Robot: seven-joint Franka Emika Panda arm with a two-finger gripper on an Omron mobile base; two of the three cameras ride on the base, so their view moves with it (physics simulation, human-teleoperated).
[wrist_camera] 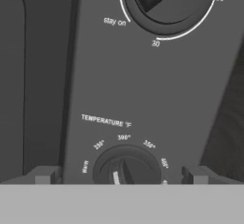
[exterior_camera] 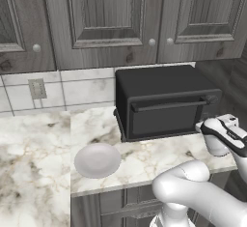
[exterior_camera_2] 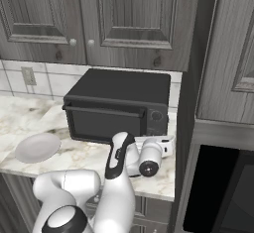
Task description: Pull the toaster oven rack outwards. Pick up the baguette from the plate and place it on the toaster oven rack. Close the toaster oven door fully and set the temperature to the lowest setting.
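One toaster oven [exterior_camera: 164, 100], boxy and matte black, sits on the marbled surface [exterior_camera: 34, 153] with its toaster oven door [exterior_camera_2: 104, 120] closed. The claw [wrist_camera: 121, 176] hovers right in front of the control panel at the oven's right side, fingertips [wrist_camera: 45, 175] spread wide apart and gripping nothing, straddling the round temperature knob [wrist_camera: 126, 169]. Above it sits a second round dial [wrist_camera: 167, 1], making two knobs. One round, smooth white-grey plate [exterior_camera: 96, 160] lies empty on the surface, well to the left of the claw. Grey wood-grain cabinets [exterior_camera: 120, 18] hang above.
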